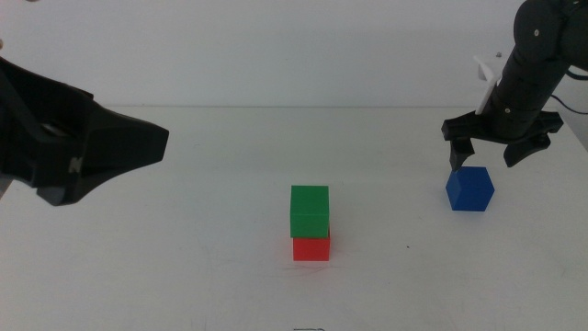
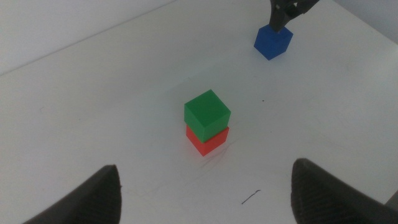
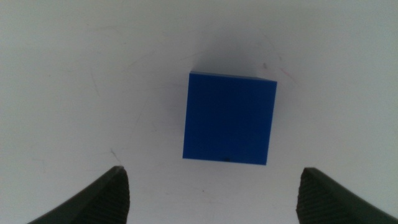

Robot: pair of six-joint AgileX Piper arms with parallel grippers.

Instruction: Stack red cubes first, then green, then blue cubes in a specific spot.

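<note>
The green cube (image 1: 310, 211) (image 2: 207, 110) rests on the red cube (image 1: 311, 248) (image 2: 208, 139) near the table's middle. To their right the blue cube (image 1: 469, 189) (image 2: 273, 41) (image 3: 229, 118) sits alone on the white tabletop. My right gripper (image 1: 489, 158) (image 3: 214, 198) hangs just above and behind the blue cube, open, jaws spread wider than the cube and not touching it. My left gripper (image 2: 205, 194) is open with nothing in it, and its arm (image 1: 73, 147) waits at the left edge, well away from the stack.
Plain white tabletop (image 1: 184, 257) surrounds the cubes. A small dark scratch (image 2: 251, 197) marks the surface in front of the stack. A wide gap separates the stack from the blue cube.
</note>
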